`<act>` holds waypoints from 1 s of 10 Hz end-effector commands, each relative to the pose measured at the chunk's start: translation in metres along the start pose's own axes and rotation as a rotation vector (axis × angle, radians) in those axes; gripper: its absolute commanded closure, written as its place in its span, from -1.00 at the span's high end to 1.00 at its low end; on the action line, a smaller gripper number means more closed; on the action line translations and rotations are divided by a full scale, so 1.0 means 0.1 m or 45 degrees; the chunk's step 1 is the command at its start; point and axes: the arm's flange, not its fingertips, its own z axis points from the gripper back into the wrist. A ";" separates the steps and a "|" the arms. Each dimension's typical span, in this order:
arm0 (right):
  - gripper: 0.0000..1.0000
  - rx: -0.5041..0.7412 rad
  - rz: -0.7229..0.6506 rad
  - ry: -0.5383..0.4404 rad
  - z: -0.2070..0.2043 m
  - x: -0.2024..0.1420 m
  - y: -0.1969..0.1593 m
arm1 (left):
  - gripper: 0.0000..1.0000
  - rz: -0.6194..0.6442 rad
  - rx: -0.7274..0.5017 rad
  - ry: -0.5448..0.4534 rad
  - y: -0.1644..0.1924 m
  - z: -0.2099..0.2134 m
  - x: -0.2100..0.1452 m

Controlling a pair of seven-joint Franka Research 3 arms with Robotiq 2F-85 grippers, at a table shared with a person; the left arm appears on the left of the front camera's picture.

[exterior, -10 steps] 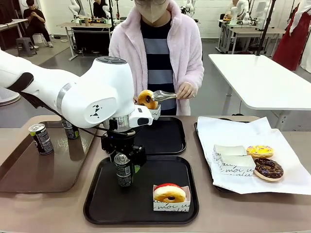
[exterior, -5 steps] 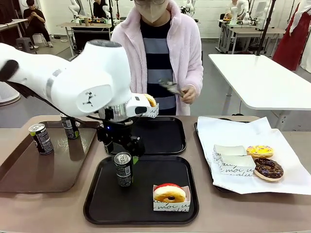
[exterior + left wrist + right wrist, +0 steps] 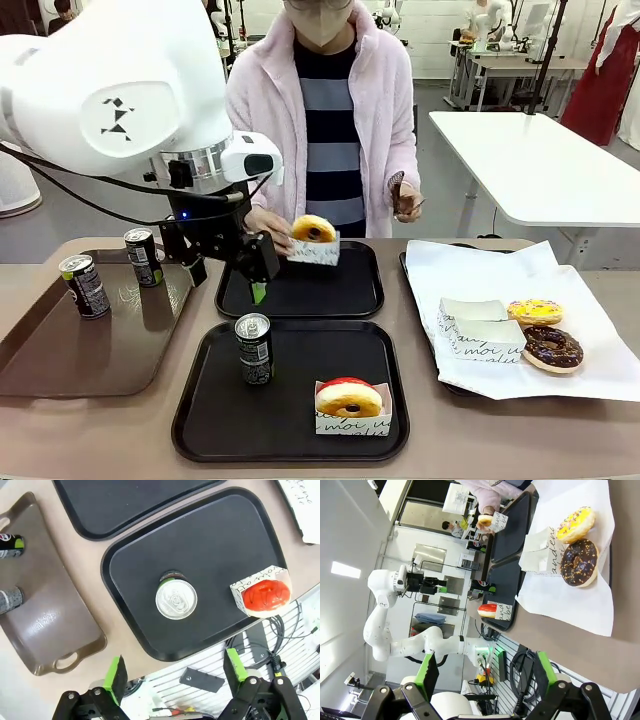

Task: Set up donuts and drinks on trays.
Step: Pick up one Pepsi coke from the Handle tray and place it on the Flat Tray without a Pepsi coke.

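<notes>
A dark can (image 3: 254,348) stands upright on the near black tray (image 3: 215,425), beside a red-glazed donut (image 3: 349,400) in its sleeve. My left gripper (image 3: 228,272) hangs open above and behind the can; from the wrist I look down on the can's silver top (image 3: 176,599) and the donut (image 3: 266,592), between the green pads of the left gripper (image 3: 176,672). The person's hand holds an orange donut (image 3: 314,236) in a sleeve over the far black tray (image 3: 340,290). My right gripper (image 3: 486,672) is open and holds nothing.
A brown tray (image 3: 60,360) at the left carries two more cans (image 3: 84,285) (image 3: 143,256). At the right, white paper (image 3: 480,270) holds a yellow donut (image 3: 537,311), a chocolate donut (image 3: 552,347) and spare sleeves (image 3: 480,330). The person's other hand grips tongs (image 3: 397,190).
My left gripper let go of the can and rose up and back. The person's donut went from the tongs into a sleeve and came down toward the far tray.
</notes>
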 end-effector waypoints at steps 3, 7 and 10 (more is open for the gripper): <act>1.00 0.016 0.021 -0.003 0.01 -0.01 0.01 | 1.00 -0.009 0.009 0.005 -0.01 -0.03 0.01; 1.00 0.016 0.021 -0.003 0.01 -0.01 0.01 | 1.00 0.094 0.083 0.037 0.53 0.06 -0.03; 1.00 0.016 0.021 -0.003 0.01 -0.01 0.01 | 1.00 0.232 0.045 0.037 1.31 0.17 -0.16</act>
